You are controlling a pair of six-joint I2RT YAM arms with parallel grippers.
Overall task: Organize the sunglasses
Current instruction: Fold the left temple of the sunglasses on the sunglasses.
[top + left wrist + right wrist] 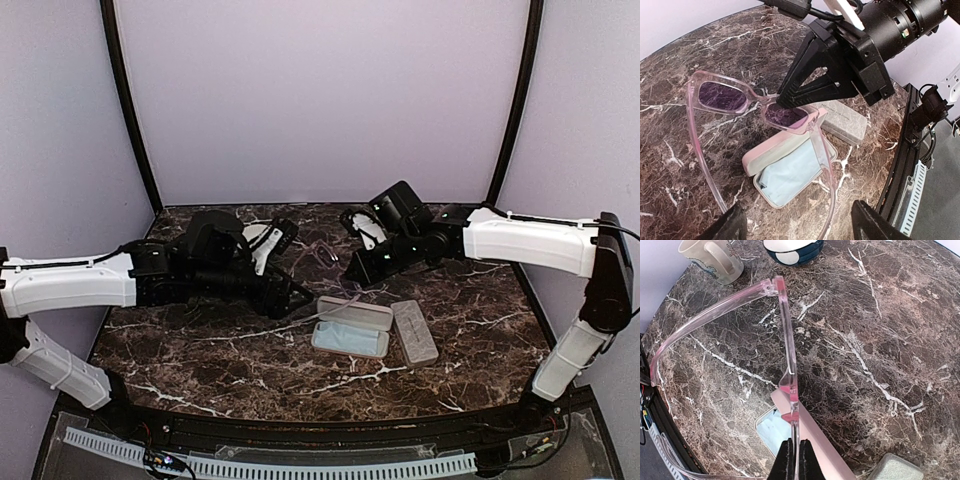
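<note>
Pinching the pink sunglasses (722, 96) over an open case (769, 151) is the right gripper (793, 450) (left gripper (797, 222) spread wide).

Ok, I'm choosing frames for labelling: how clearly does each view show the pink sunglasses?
Left wrist: sunglasses sharp, evenly lit, purple lenses easy to read. Right wrist: sunglasses crisp but seen edge-on, partly out of frame. Top external: sunglasses small and translucent, nearly lost against the dark marble table.

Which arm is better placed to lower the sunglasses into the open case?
Likely right: the right gripper is shut on the sunglasses, close to the open case; the left gripper is open.
</note>
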